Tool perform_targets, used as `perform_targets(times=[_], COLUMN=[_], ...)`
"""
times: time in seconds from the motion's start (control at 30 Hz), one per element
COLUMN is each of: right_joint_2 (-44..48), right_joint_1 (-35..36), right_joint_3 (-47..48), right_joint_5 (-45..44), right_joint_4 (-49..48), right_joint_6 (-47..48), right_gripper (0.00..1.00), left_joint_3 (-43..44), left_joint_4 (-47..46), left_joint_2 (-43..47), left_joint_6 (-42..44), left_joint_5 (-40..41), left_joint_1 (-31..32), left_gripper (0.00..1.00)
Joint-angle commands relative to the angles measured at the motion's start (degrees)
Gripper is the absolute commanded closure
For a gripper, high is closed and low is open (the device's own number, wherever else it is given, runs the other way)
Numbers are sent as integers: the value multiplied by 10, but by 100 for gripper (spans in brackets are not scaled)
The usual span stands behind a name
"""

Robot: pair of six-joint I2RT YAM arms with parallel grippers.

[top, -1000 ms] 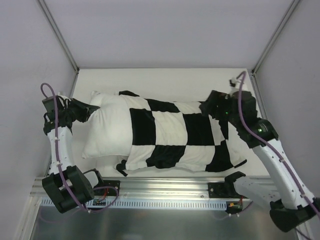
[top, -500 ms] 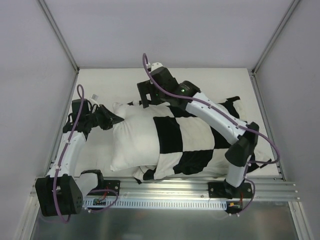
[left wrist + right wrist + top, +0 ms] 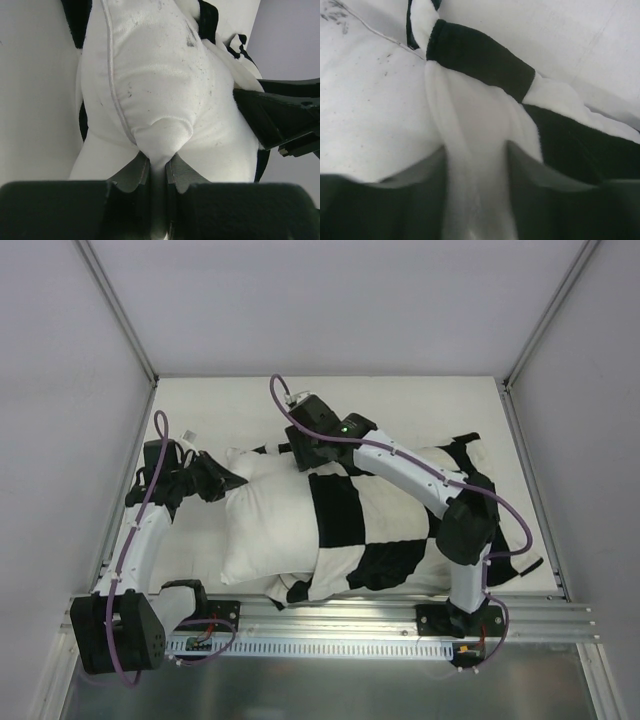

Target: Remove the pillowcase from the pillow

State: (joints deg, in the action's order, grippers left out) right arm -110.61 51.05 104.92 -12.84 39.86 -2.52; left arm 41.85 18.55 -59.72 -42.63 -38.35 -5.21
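White tabletop (image 3: pixel 400 400) — pillow (image 3: pixel 270 525) half inside pillowcase (image 3: pixel 385 530) — left tool (image 3: pixel 157 167) clamps pillow, right tool (image 3: pixel 476 152) is closing on pillowcase.

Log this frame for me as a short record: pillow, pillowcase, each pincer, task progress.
pillow: white, left end bare, lying on the table
pillowcase: checkered, covering the pillow's right part
left pincer: shut on the pillow's left corner
right pincer: jaws astride a fold at the pillowcase's open edge; grip unclear
progress: pillowcase partly off
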Motion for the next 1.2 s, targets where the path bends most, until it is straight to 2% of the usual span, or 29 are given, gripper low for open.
perform_targets(times=[0.0, 0.03, 0.07, 0.1, 0.17, 0.33, 0.53, 0.67, 0.7, 0.73, 0.77, 0.83, 0.9, 0.93, 1.07, 1.1, 1.17], right_joint_2=[45, 53, 60, 69, 101, 186, 315, 341, 341, 339, 341, 351, 369, 396, 456, 460, 447], right_joint_1=[-24, -35, -61, -75, -124, -242, -351, -328, -315, -289, -275, -227, -197, -166, -70, -14, 42], right_joint_3=[-31, -48, -60, -74, -121, -223, -339, -335, -320, -311, -294, -285, -289, -301, -344, -347, -333], right_joint_5=[-11, -10, -16, -21, -29, -46, -44, -6, -5, -2, -2, -22, -32, -44, -80, -96, -157], right_joint_4=[21, 21, 19, 15, 1, -27, -64, -73, -65, -58, -43, -33, -34, -36, -75, -77, -73], right_joint_6=[-2, -15, -22, -27, -43, -63, -80, -68, -58, -54, -49, -49, -62, -70, -109, -117, -129], right_gripper=[60, 70, 87, 93, 99, 99, 99, 99, 91, 52, 32, 3, 1, 3, 4, 4, 4], left_joint_3=[25, 27, 34, 38, 46, 60, 90, 135, 143, 151, 171, 204, 220, 227, 214, 208, 195], left_joint_4=[3, 9, 14, 19, 35, 52, 57, 51, 47, 47, 44, 42, 39, 36, 25, 22, 16], left_joint_2=[13, 16, 24, 29, 42, 64, 81, 49, 44, 36, 22, -10, -31, -50, -60, -59, -55], left_joint_6=[15, 17, 24, 27, 35, 38, 26, 17, 17, 15, 16, 11, 4, -2, -7, -9, -11], left_joint_5=[-3, -1, 0, 5, 6, -3, -34, -24, -17, -9, 4, 9, 14, 14, 20, 25, 30], left_joint_1=[4, 3, 3, 1, -4, -31, -101, -96, -93, -93, -94, -93, -93, -93, -89, -87, -82], left_gripper=[100, 100, 100, 100, 100, 100, 100, 100, 100, 100, 100, 100, 100, 100, 100, 100, 100])
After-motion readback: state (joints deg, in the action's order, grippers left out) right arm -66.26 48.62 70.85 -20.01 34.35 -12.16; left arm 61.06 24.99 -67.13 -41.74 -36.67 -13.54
